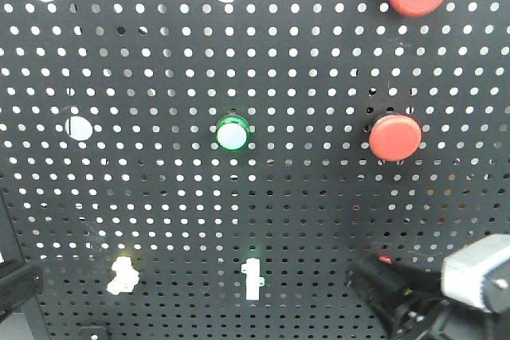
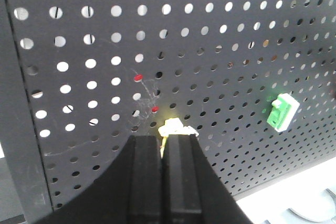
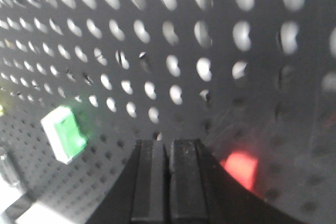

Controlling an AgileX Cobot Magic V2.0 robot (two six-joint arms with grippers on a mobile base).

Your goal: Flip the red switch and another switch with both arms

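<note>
- A black pegboard stands upright and fills the front view. Controls are mounted on it: two large round red push buttons on the right, a green-ringed button in the middle, and small toggles along the bottom row.
- The pale yellow-white switch sits low on the left. In the left wrist view it lies just past the tips of the left gripper, with a clear gap still between them.
- The left gripper's fingers are pressed together into one blunt tip. This is probably so they can push the small lever over instead of pinching it.
- The red switch sits low on the right, a small red spot just above the right gripper. The right wrist view is blurred and shows it as a red glow just to the right of the fingers, close beside them.
- The right gripper also has its fingers together, with only a thin seam between them. It seems to be lined up next to the lever, not on it, so a short sideways nudge looks needed.
- The thin upright white toggle stands between the two arms, clear of both grippers. It shows green and white in the wrist views.
- Whether either lever is already flipped cannot be told.
</note>
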